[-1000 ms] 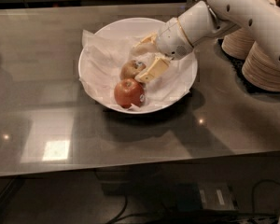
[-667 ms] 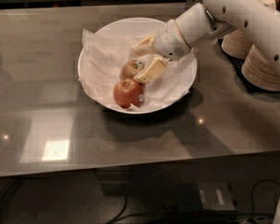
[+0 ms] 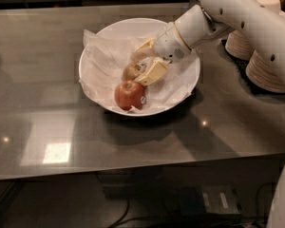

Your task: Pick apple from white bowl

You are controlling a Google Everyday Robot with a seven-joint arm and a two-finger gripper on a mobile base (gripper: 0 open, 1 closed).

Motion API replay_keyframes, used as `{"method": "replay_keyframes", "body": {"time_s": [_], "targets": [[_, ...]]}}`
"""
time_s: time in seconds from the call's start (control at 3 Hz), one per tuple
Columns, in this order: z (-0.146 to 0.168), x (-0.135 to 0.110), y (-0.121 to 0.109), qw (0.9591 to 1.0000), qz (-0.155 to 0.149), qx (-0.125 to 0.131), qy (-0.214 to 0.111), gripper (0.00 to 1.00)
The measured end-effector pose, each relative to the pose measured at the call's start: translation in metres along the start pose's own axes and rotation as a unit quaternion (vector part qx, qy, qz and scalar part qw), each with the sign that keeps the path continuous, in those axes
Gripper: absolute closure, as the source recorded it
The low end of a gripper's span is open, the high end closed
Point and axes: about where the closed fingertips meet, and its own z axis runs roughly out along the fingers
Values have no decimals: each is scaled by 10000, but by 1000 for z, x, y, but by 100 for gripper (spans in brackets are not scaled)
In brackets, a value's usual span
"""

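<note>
- apple [image 3: 130, 72] lies near the middle of the white bowl [image 3: 128, 25], on crinkled paper [image 3: 102, 65]
- hand [image 3: 137, 69] reaches into the bowl from the right, low over the paper, its tip right at the apple
- the hand is not clamped on the apple but loose
- redder apple [image 3: 129, 95] sits just in front, near the bowl's front rim
- bowl stands on the bench [image 3: 61, 127]; plate stacks [image 3: 268, 68] at right
</note>
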Motion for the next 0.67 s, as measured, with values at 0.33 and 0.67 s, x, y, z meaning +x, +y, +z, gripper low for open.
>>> {"method": "replay_keyframes", "body": {"time_s": [0.33,0.67], "targets": [[2,4,-1,9999,78,-53,56,42],[5,8,-2,9997,165,-99,118,39]]}}
